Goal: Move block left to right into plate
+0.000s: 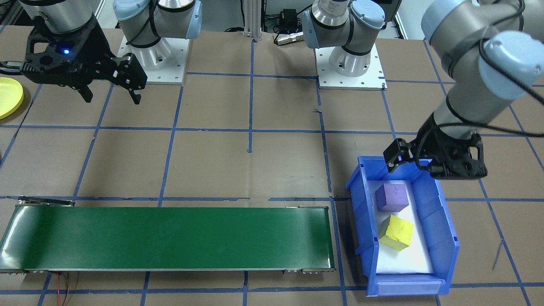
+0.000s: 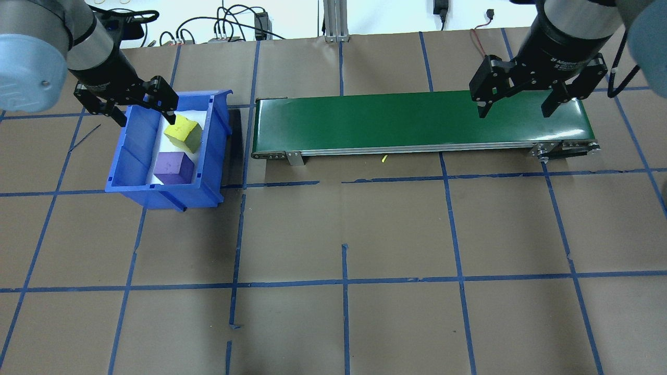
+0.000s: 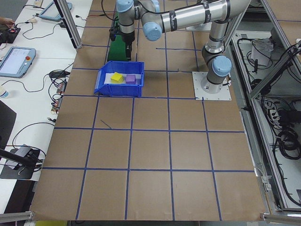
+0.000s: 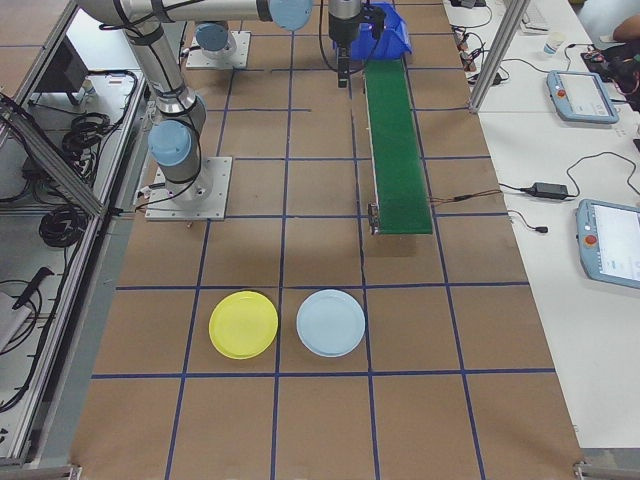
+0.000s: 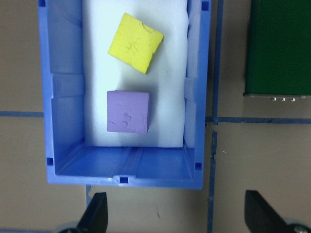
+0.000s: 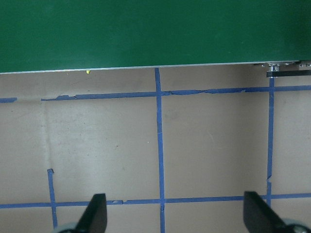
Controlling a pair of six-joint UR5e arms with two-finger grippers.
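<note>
Two blocks lie on white foam in a blue bin [image 2: 131, 159]: a yellow block [image 2: 183, 133] [image 5: 135, 42] and a purple block [image 2: 174, 166] [image 5: 128, 111]. My left gripper [image 2: 146, 119] [image 5: 177, 216] hangs open above the bin's end nearest the robot, holding nothing; the purple block is the closer of the two. My right gripper [image 2: 515, 109] [image 1: 111, 95] is open and empty, high over the brown table near the robot-side edge of the far-right end of the green conveyor [image 2: 417, 122]. The yellow plate [image 4: 243, 324] [image 1: 8, 97] lies on the table beyond my right arm.
A light blue plate [image 4: 331, 322] lies beside the yellow one. The conveyor belt [image 1: 170, 238] runs between the bin and the right side and carries nothing. Blue tape lines grid the brown table. Both arm bases [image 1: 348, 63] stand at the robot's edge.
</note>
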